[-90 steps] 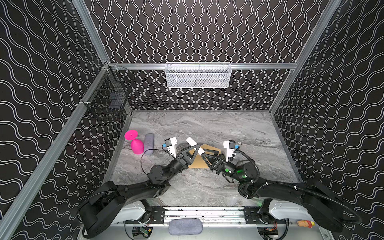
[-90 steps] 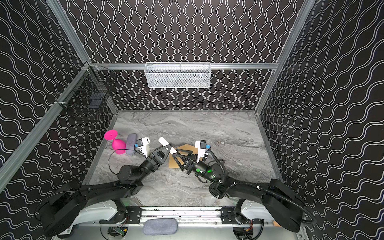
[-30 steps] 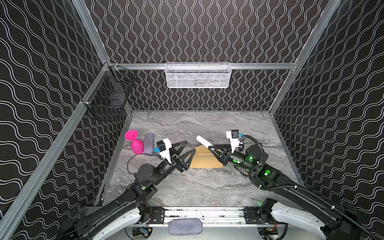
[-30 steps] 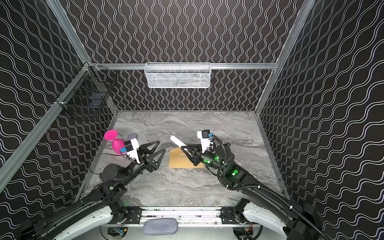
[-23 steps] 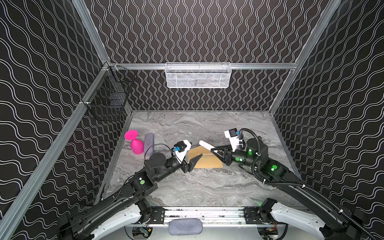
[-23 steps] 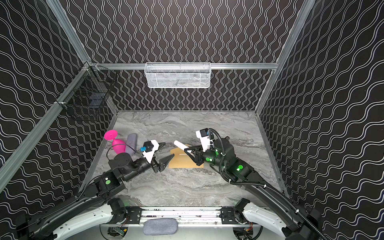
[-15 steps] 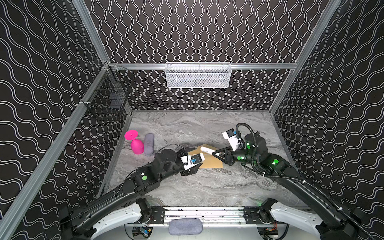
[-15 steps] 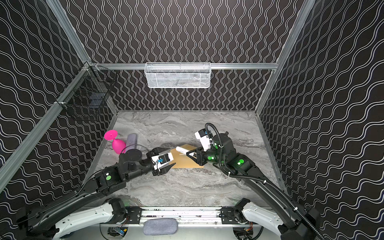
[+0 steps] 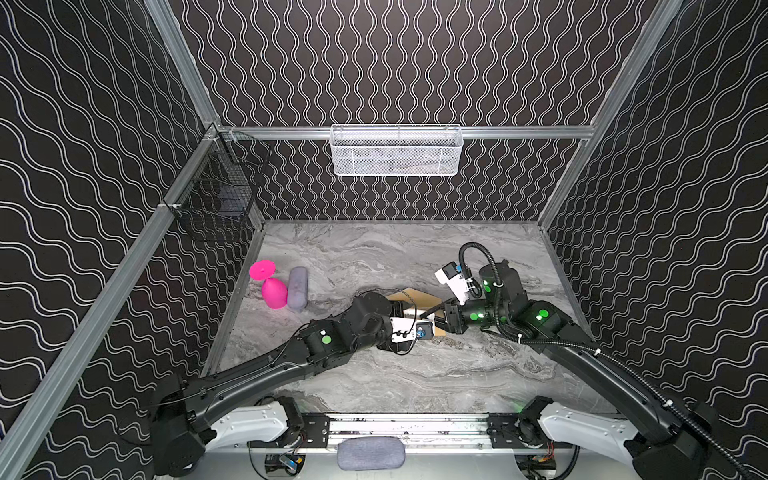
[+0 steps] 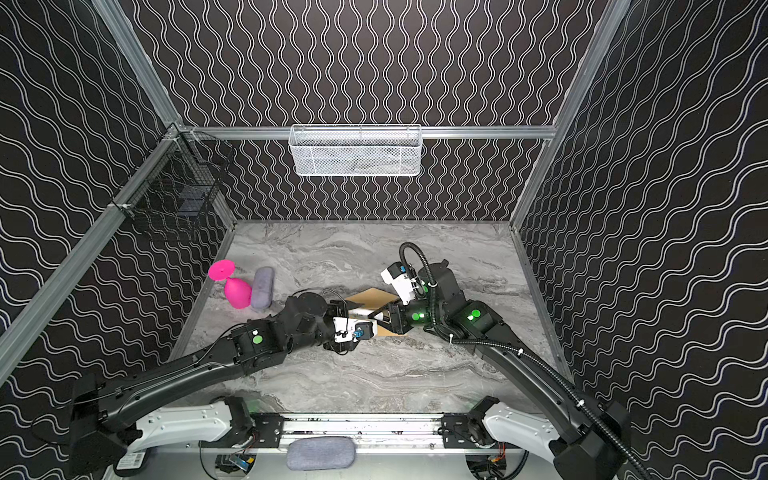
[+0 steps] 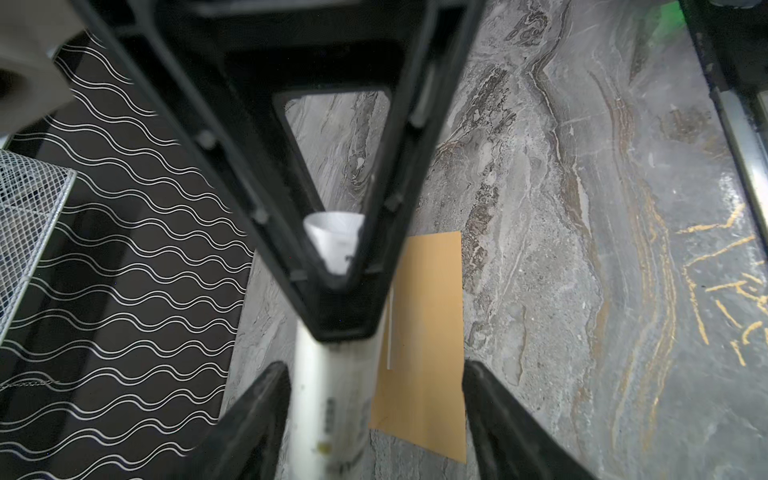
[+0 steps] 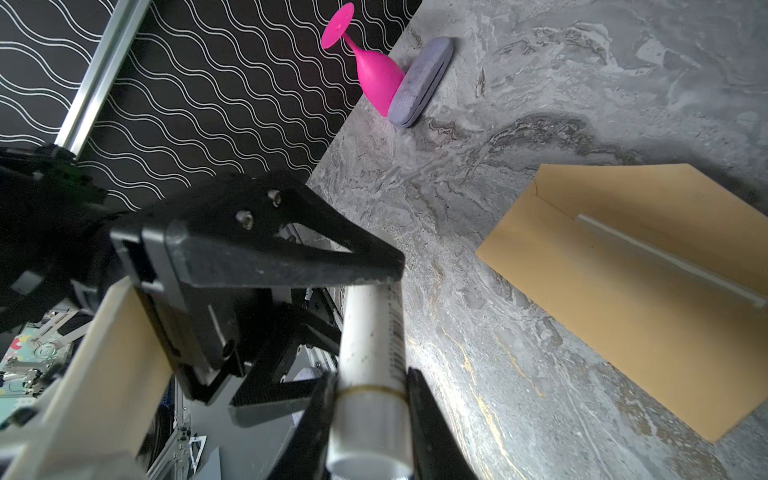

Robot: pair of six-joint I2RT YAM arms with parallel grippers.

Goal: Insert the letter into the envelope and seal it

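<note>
In both top views, two black arms are meeting over the middle of a grey marbled counter [image 9: 374,374]. The right hand [image 9: 441,314] is gripping the letter [image 9: 410,311], which is showing as a pale rolled tube pointing toward the left arm. The left hand [image 9: 426,323] is reaching around the tube's free end. The envelope [image 9: 415,296], plain brown, is lying flat on the counter just behind both hands. Near the left wall, a pink goblet [image 9: 272,289] is standing upside down, touching a grey oblong case [image 9: 298,289]. A white mesh basket [image 9: 397,151] is hanging on the back wall and a black wire basket [image 9: 216,203] on the left wall.

In the left wrist view, the left hand's fingers [image 11: 257,415] are standing apart with the tube between them. One finger is sitting just beside the tube and the other is well clear, so this hand is open and gripping nothing. A black triangular finger of the right hand is crossing over the tube, whose hollow end is showing through it. The envelope is lying on the counter beside the tube.

In the right wrist view, the right hand's fingers [image 12: 428,415] are clamping the tube from both sides. One left finger is lying across the tube's far end. The envelope is resting apart from the tube, with its flap lying open and a pale strip running along it.
</note>
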